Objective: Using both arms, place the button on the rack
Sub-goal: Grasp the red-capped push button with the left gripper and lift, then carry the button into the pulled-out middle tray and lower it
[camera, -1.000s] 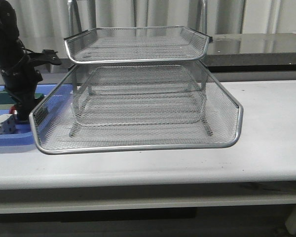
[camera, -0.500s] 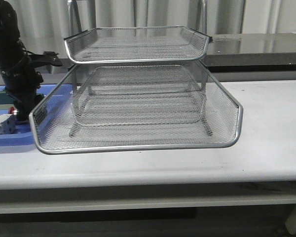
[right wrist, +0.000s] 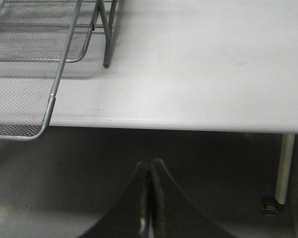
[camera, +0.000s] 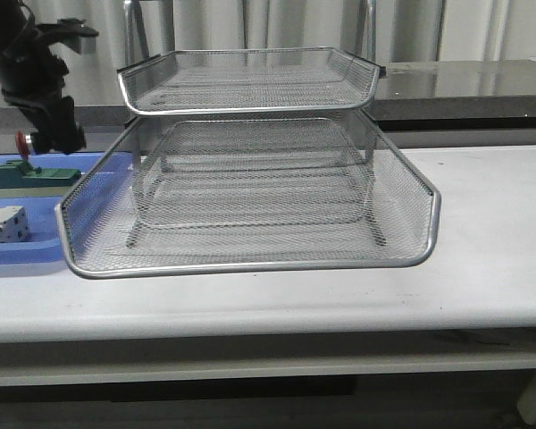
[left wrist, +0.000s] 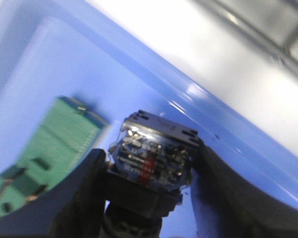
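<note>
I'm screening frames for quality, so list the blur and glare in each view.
Left wrist view: soft throughout, green block smeared, glare on the blue plastic tray. Front view: sharp, with reflections on the dark counter behind. Right wrist view: evenly lit, closed right gripper blurred.

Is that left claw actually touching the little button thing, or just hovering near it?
Touching. In the left wrist view, the left gripper has both fingers pressed against the sides of the button, holding it above the blue tray.
</note>
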You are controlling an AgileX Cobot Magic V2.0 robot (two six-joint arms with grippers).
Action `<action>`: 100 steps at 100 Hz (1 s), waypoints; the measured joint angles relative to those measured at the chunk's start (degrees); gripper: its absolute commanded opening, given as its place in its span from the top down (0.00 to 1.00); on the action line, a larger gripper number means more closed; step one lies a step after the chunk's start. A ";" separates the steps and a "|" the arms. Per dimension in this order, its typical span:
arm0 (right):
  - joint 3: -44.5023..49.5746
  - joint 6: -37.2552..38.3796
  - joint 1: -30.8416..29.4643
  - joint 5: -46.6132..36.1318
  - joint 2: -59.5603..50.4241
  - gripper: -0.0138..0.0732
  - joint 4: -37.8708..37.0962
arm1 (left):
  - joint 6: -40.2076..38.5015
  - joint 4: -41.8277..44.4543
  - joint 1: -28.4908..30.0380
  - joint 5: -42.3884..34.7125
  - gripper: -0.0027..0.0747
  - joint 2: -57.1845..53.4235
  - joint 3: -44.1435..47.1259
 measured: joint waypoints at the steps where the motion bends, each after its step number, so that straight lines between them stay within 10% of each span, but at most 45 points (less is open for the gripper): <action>1: 0.00 0.00 0.00 0.00 0.00 0.92 0.00 | -0.18 -0.14 0.01 0.12 0.99 0.00 -0.56; 51: 0.00 0.00 0.00 0.00 0.00 0.92 0.00 | -8.08 -1.48 0.32 1.43 0.99 -10.44 -1.82; 100: 0.00 0.00 0.00 0.00 0.00 0.92 0.00 | -11.02 -2.05 -4.74 1.75 0.99 -30.93 18.44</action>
